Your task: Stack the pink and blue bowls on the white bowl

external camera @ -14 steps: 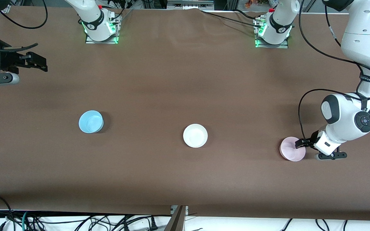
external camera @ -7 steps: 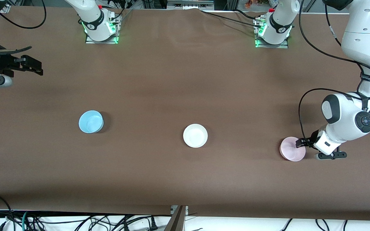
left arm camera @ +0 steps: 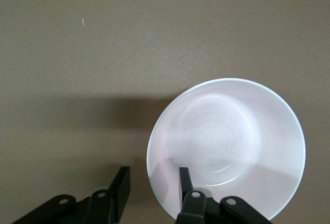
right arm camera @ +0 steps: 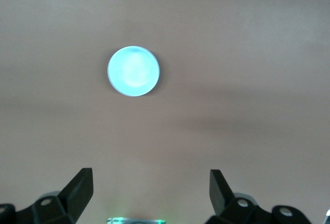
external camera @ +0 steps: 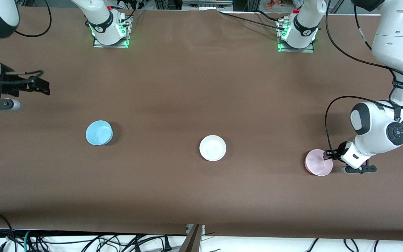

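One brown table (external camera: 187, 87) — three bowls

My counter (external camera: 194, 87) is covered edge to edge in a plain brown sheet, slightly rippled near its top edge, and soft light leaves broad dim bands across it. Below its lower edge I see a pale floor (external camera: 257, 245) littered with tangled black cables (external camera: 82, 241). At the top edge, more cables (external camera: 247, 19) trail in over the sheet.

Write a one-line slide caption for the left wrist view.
Left gripper straddles the pink bowl rim, one finger inside, one outside, not yet clamped, on the brown table.
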